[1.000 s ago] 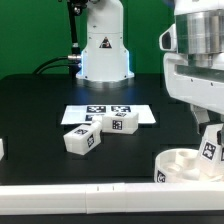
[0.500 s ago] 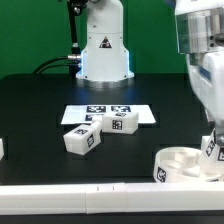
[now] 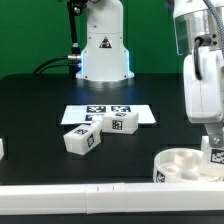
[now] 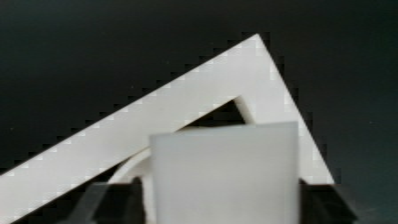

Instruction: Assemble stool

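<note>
The round white seat [image 3: 183, 162] lies at the front of the exterior view's right, tag on its side wall. My gripper [image 3: 213, 148] hangs over the seat's right rim, shut on a white block leg [image 3: 214, 153] whose tag faces the camera. In the wrist view the leg [image 4: 222, 165] fills the space between my two dark fingers [image 4: 118, 200], and its lower end is hidden. Two more tagged legs lie on the black table: one [image 3: 83, 139] left of centre and one [image 3: 121, 122] just behind it.
The marker board [image 3: 100, 111] lies flat behind the loose legs. The robot base [image 3: 104, 50] stands at the back. A long white rail [image 3: 90, 191] runs along the front edge. In the wrist view, white rails [image 4: 196, 95] meet at a corner beyond the held leg.
The arm has shifted toward the exterior view's right and turned. The held leg has stayed at about the same height by the seat's right rim. The loose legs have not moved.
</note>
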Controlling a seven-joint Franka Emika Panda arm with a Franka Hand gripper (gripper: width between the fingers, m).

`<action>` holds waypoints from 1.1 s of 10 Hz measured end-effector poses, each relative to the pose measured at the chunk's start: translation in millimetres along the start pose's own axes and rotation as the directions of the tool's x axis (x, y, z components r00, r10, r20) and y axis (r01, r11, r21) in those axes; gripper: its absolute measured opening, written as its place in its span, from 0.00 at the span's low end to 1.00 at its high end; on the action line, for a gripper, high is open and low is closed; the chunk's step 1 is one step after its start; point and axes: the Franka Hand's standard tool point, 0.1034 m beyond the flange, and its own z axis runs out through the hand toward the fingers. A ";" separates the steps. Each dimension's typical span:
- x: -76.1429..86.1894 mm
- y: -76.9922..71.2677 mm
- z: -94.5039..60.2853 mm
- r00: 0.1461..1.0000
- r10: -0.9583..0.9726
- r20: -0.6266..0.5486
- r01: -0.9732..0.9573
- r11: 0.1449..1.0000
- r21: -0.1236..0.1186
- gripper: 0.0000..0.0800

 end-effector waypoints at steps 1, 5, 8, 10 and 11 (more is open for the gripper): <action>-1.0 0.1 -3.1 0.985 -0.172 0.000 0.172 0.985 -0.011 0.77; -7.8 -0.5 -10.3 0.818 -0.574 0.031 0.575 0.817 -0.033 0.81; -11.4 0.6 -11.6 0.561 -0.827 0.022 0.828 0.561 -0.023 0.81; -20.8 5.4 -13.5 0.205 -0.979 0.016 0.979 0.204 -0.025 0.81; -21.6 6.9 -12.5 0.066 -0.998 0.022 0.998 0.066 -0.023 0.81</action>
